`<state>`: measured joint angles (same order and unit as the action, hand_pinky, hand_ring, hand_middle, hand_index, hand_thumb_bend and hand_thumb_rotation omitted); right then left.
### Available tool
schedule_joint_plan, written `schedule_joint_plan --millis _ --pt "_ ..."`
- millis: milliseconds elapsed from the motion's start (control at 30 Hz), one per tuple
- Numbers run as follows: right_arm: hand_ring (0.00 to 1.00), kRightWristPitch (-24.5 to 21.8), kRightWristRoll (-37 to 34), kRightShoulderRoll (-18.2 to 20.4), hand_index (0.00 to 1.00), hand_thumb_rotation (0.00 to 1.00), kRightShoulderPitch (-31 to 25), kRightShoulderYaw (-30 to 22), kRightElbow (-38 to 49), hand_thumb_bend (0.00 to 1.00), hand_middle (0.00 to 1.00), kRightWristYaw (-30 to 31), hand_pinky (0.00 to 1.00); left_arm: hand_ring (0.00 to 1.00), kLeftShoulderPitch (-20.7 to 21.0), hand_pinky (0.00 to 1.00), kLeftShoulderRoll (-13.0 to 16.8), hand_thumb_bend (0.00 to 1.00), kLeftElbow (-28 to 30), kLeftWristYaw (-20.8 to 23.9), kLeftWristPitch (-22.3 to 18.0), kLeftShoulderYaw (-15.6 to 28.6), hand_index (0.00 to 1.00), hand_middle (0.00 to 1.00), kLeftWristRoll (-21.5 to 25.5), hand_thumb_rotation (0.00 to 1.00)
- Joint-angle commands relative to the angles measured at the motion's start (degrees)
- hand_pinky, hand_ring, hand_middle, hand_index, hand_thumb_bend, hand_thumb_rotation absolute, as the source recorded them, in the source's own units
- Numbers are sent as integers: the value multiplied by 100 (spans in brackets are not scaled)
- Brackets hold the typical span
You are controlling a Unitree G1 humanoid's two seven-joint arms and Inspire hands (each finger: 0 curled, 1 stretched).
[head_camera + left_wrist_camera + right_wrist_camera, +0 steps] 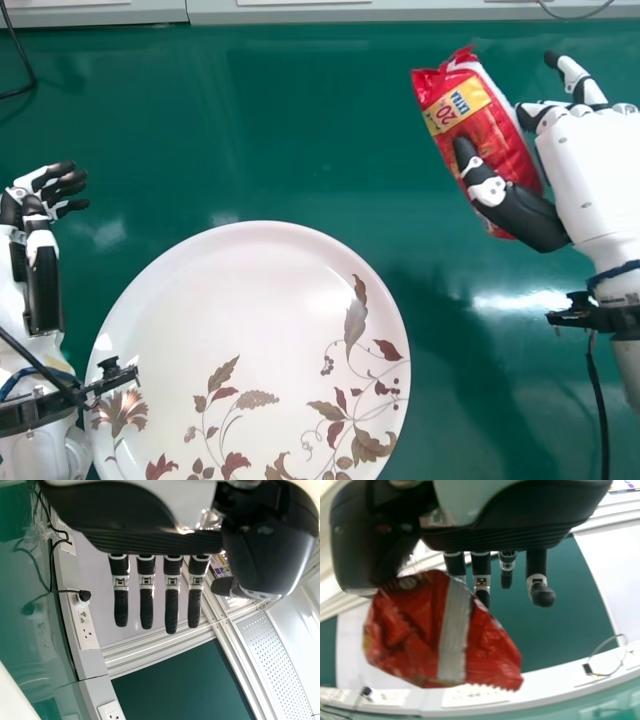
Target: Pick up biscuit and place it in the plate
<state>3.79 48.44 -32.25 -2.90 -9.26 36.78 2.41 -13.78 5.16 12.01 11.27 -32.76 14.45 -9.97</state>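
The red biscuit packet (480,135) with a yellow label is held at the upper right of the head view, above the green table. My right hand (590,170) pinches it, thumb across its near face and fingers behind. In the right wrist view the packet (420,630) hangs beside the palm of my right hand (495,537). The large white plate (240,300) with a leaf pattern lies at the bottom centre, left of the packet. At the left edge is my left hand (45,210), open and empty; its straight fingers (146,605) show in the left wrist view.
The green table (250,120) extends around the plate. A black cable (22,60) lies at the far left corner. Along the table's far side runs a pale ledge (400,10); sockets (86,625) and a plugged-in cable are on it in the left wrist view.
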Motion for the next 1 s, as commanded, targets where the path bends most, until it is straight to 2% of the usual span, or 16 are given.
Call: schedule_joint_plan --millis 0,333,400,567,700,967 --pt "42 253 -113 108 49 0 -80 -35 172 51 48 -196 8 72 -164 64 20 11 -123 -16 6 69 73 71 -27 22" --pt "41 1294 -506 445 50 0 -297 551 224 51 46 -247 6 72 -179 66 90 11 -219 -73 -125 118 74 71 33 23" --pt "40 1608 -634 539 50 0 -346 740 101 51 44 -360 8 73 -176 67 81 11 -216 -77 -118 122 74 71 19 24" --pt "41 2245 -790 735 50 0 -312 1195 -337 51 47 -497 8 73 -203 67 33 11 -99 -94 -2 91 74 71 21 23" --pt "42 2520 -853 852 50 0 -264 1503 -665 51 47 -471 7 73 -177 67 43 11 -128 -105 -31 91 73 71 25 22" --pt "43 2741 -876 743 50 0 4 2097 -1348 51 46 20 8 72 -186 64 -12 9 30 -95 152 51 73 71 -61 19"
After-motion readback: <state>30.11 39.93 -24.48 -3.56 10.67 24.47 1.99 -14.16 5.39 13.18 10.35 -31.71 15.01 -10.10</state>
